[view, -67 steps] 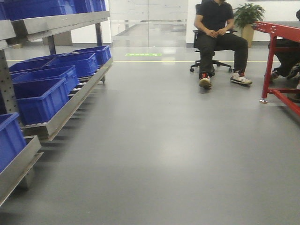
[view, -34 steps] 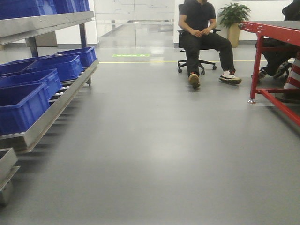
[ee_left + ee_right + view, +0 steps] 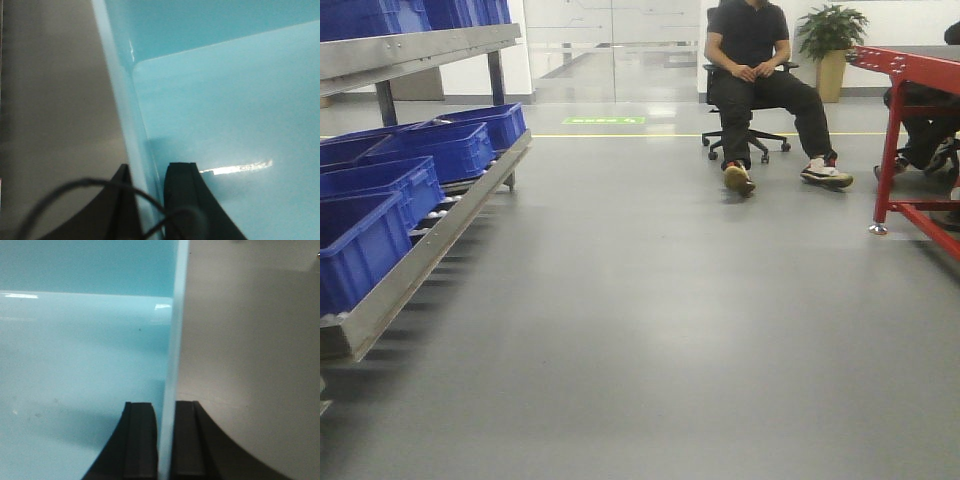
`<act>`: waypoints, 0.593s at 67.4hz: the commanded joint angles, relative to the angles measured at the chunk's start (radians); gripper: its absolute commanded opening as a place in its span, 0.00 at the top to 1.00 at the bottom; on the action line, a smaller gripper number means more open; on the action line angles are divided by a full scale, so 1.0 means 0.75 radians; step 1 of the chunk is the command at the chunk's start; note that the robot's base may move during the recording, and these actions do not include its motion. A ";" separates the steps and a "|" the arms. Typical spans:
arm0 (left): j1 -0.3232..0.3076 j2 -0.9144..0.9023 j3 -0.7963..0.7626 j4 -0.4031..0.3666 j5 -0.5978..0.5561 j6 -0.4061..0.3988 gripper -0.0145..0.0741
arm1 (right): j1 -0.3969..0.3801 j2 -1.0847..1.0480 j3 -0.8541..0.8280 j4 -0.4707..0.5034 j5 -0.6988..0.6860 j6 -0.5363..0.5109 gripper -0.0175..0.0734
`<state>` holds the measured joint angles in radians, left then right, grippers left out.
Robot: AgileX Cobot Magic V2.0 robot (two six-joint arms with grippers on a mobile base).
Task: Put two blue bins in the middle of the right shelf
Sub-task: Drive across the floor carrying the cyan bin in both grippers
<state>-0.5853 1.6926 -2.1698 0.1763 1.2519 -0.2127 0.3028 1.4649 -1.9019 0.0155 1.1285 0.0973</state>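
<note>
The left gripper is clenched on the left side wall of a glossy light-blue plastic bin: one black finger inside, one outside. The right gripper is clamped the same way on the right side wall of a light-blue bin. The views do not show whether this is the same bin. Grey floor lies beyond both walls. In the front view, a stainless-steel rack stands at the left, its sloped lower tier carrying a row of dark blue bins. At the far end a person in black sits on an office chair, and a red steel frame stands at the right
</note>
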 commanded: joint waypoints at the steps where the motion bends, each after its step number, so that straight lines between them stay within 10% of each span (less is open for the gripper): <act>1: -0.010 -0.026 -0.018 -0.040 -0.041 0.022 0.96 | -0.005 -0.013 -0.011 -0.013 -0.080 -0.011 0.97; 40: -0.010 -0.026 -0.018 -0.037 -0.041 0.022 0.96 | -0.005 -0.013 -0.011 -0.013 -0.080 -0.011 0.97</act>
<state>-0.5853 1.6926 -2.1698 0.1763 1.2519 -0.2127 0.3028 1.4649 -1.9019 0.0155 1.1285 0.0973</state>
